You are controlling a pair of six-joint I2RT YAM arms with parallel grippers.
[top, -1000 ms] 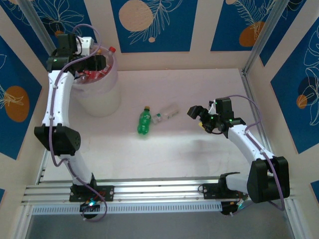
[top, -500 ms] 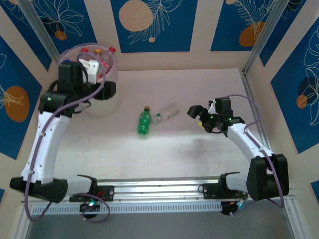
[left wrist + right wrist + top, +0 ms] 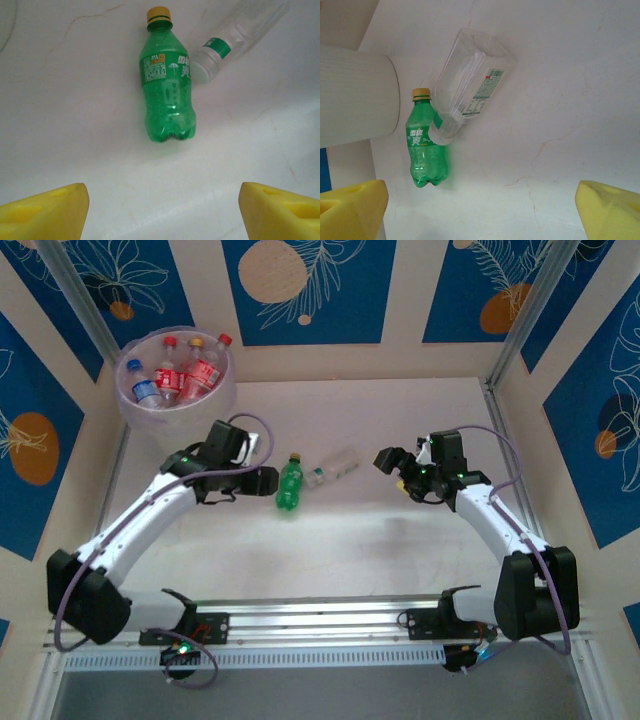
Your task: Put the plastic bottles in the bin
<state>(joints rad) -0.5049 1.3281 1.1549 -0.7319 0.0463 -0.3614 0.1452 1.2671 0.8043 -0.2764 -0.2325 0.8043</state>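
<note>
Top external, bin (image 3: pixel 122 390): far left corner of the counter (image 3: pixel 400 540), several red-capped bottles (image 3: pixel 178 378) inside.
Top external, green bottle (image 3: pixel 290 483): lying mid-counter, cap toward the far wall, clear bottle (image 3: pixel 335 467) just beside it on the right.
Top external, left gripper (image 3: pixel 265 480): hovering, just left of the green bottle, empty.
Top external, right gripper (image 3: pixel 388 462): right of the clear bottle, apart from it, empty.
Left wrist, left gripper (image 3: pixel 162 212): spread wide, yellow pads (image 3: pixel 45 210) at the lower corners, nothing between.
Left wrist, green bottle (image 3: pixel 167 95): straight ahead, base nearest, yellow cap farthest.
Left wrist, clear bottle (image 3: pixel 235 35): white cap at the green shoulder, touching or nearly so; cannot tell which.
Right wrist, right gripper (image 3: pixel 480 215): likewise wide apart, empty.
Right wrist, clear bottle (image 3: pixel 470 85): squarish body, slanted, neck over the upper part of the green bottle (image 3: pixel 426 145).
Handling, judged: probably light, thin-walled and springy, smooth, apt to roll or dent.
Hold, judged: across the labelled mid-body, square to the long axis, gentle squeeze; green one first, with care not to knock its clear neighbour.
</note>
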